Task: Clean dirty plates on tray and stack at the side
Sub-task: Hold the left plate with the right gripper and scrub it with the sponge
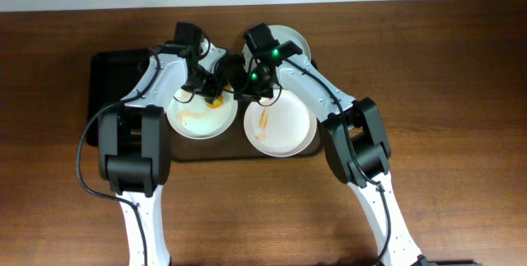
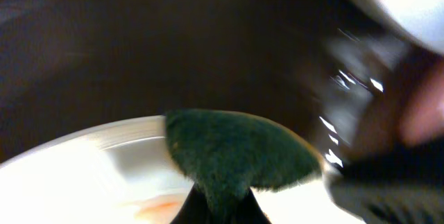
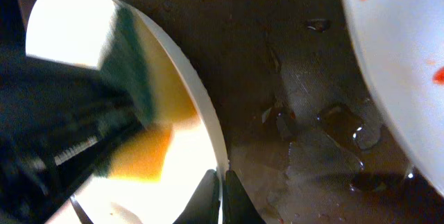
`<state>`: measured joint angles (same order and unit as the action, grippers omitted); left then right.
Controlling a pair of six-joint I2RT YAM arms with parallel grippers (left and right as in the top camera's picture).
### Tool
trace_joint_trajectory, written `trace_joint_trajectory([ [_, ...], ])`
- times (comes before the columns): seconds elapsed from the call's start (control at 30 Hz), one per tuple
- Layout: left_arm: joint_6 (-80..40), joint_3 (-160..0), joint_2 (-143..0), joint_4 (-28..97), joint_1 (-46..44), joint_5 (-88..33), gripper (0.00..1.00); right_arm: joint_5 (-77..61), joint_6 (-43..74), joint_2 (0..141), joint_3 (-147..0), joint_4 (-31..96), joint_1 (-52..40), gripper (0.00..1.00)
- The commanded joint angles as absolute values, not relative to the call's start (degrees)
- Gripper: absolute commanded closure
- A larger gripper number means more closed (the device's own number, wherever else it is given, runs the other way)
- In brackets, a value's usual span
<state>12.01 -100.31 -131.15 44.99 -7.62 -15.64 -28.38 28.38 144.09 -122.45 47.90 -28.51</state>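
Observation:
Two smeared white plates lie on the dark brown tray (image 1: 235, 152): the left plate (image 1: 196, 118) and the right plate (image 1: 280, 128). A third plate (image 1: 292, 39) sits at the back right. My left gripper (image 1: 212, 97) is shut on a green-and-yellow sponge (image 2: 236, 151) pressed on the left plate (image 2: 76, 172). My right gripper (image 1: 244, 89) is shut on that plate's rim (image 3: 208, 130), fingertips (image 3: 222, 197) pinching it. The sponge (image 3: 135, 92) also shows in the right wrist view. The left wrist view shows my left fingertips (image 2: 222, 209).
The tray surface (image 3: 312, 120) is wet, with water drops between the plates. The right plate's edge (image 3: 402, 64) carries red spots. A black rectangular shape (image 1: 111, 77) lies left of the plates under the left arm. Brown wooden table (image 1: 445, 68) surrounds everything.

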Motion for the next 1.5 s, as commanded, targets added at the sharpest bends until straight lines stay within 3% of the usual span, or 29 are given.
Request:
trace_joint_trajectory([
  [0.0,-10.8,-99.0,-135.1,48.3,-7.7,14.5,0.99,-28.9,29.0,144.2,-122.8,48.0,-28.4,0.96],
  [0.07,-16.1,-99.0,-135.1,56.7,-7.7,22.8,0.99,-28.9,29.0,144.2,-122.8,48.0,-28.4,0.96],
  [0.13,-16.0,-99.0,-135.1,64.7,-7.7,23.3,0.99,-29.0,29.0,144.2,-122.8,48.0,-28.4,0.96],
  [0.2,-13.0,-99.0,-135.1,70.2,-7.7,19.0,0.99,-29.5,29.0,144.2,-122.8,47.8,-28.4,0.96],
  [0.23,-6.7,-99.0,-135.1,71.4,-7.7,11.1,0.99,-29.8,29.1,144.2,-122.8,47.5,-28.4,0.96],
  [0.37,17.5,-99.0,-135.1,69.0,-7.8,-15.4,0.99,-31.2,29.2,144.2,-122.8,47.1,-27.6,0.96],
  [0.63,33.3,-99.0,-135.1,62.2,-8.2,-17.8,0.99,-31.5,29.2,144.2,-122.8,47.1,-27.2,0.96],
  [0.7,26.9,-99.0,-135.1,61.6,-8.1,-12.9,1.00,-31.5,29.2,144.2,-122.8,47.1,-27.2,0.96],
  [0.77,-0.3,-99.0,-135.1,59.0,-8.1,8.4,0.99,-31.5,29.2,144.2,-122.8,47.1,-27.2,0.96],
  [0.83,-14.9,-99.0,-135.1,57.0,-8.1,19.8,0.99,-31.5,29.2,144.2,-122.8,47.1,-27.2,0.96],
  [0.97,-19.7,-99.2,-135.1,45.9,-8.4,19.1,0.99,-31.4,29.2,144.2,-122.8,47.8,-27.2,0.96],
  [1.1,-19.4,-108.5,-134.9,55.4,-8.4,9.5,0.99,-30.6,26.9,144.2,-122.8,50.6,-28.2,0.96],
  [1.13,-18.4,-109.6,-134.9,55.6,-8.4,8.1,0.99,-30.6,26.1,144.2,-122.8,50.5,-28.5,0.87],
  [1.17,-18.4,-109.8,-134.9,55.4,-8.4,7.6,0.99,-30.9,24.6,144.2,-122.8,49.9,-28.5,0.63],
  [1.2,-18.3,-109.8,-134.9,55.6,-8.3,7.7,0.99,-31.9,22.4,144.2,-122.8,48.8,-28.4,0.48],
  [1.27,-18.4,-109.8,-134.9,55.8,-8.4,7.6,0.99,-32.9,20.6,144.2,-122.8,48.2,-27.9,0.43],
  [1.37,-18.4,-109.8,-134.9,55.8,-8.4,7.6,0.99,-32.4,19.3,144.2,-122.8,47.7,-29.1,0.48],
  [1.47,-18.4,-109.8,-134.9,55.8,-8.3,7.6,0.99,-20.7,28.1,144.9,-122.8,47.7,-33.2,0.78],
])
